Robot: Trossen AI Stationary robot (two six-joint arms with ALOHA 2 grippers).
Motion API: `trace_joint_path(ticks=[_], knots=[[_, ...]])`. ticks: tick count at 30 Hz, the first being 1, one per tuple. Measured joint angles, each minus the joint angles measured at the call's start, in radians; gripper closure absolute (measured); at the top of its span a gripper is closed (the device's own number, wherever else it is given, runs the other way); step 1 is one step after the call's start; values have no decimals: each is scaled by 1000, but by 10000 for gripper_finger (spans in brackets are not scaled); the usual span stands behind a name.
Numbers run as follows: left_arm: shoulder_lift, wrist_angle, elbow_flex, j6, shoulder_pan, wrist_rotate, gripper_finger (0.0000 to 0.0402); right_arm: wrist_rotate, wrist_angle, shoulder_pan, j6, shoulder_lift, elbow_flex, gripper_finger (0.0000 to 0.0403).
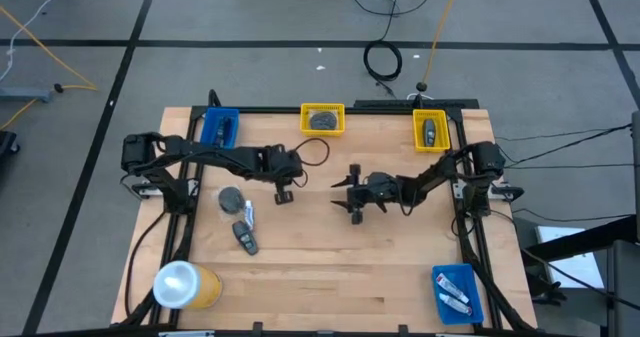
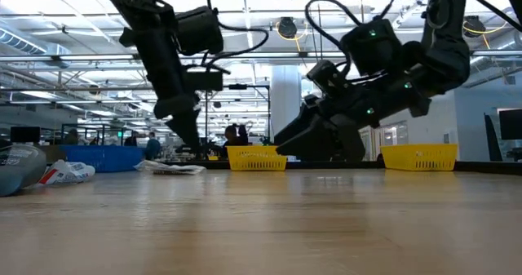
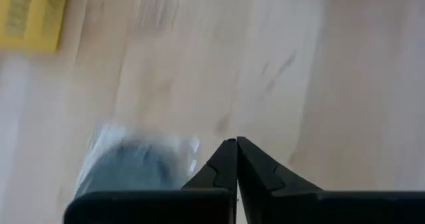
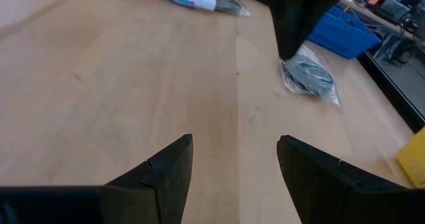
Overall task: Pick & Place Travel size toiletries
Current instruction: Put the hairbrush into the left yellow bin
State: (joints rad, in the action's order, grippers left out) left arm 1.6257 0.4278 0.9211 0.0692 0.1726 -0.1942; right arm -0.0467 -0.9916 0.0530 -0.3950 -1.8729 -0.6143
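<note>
Grey disc (image 1: 232, 198), white tube (image 1: 249, 213) and black oblong piece (image 1: 245, 237) clustered near the left gripper (image 1: 284, 193).

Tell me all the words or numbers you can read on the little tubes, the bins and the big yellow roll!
None can be read.
White tube on the table: blue marks, too small.
Tubes in the near blue bin: print too small.
Yellow roll: no writing shows.
Yellow bins: no labels show.
Same white tube in the low view: red and white print, blurred.
</note>
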Motion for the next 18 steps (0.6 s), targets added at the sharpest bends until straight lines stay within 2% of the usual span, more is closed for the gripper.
trace_joint_path(ticks=[2, 5, 10, 14, 18], knots=[[0, 71, 0, -4, 10, -32, 382, -1, 16, 5, 4, 0, -11, 193], [0, 182, 0, -32, 61, -5, 352, -1, 40, 7, 20, 0, -13, 193], [0, 305, -3, 49, 147, 37, 255, -1, 68, 7, 26, 0, -13, 193], [0, 291, -27, 184, 163, -62, 185, -2, 99, 7, 40, 0, -13, 193], [0, 230, -86, 341, 142, -156, 155, -2, 132, 7, 42, 0, -12, 193]])
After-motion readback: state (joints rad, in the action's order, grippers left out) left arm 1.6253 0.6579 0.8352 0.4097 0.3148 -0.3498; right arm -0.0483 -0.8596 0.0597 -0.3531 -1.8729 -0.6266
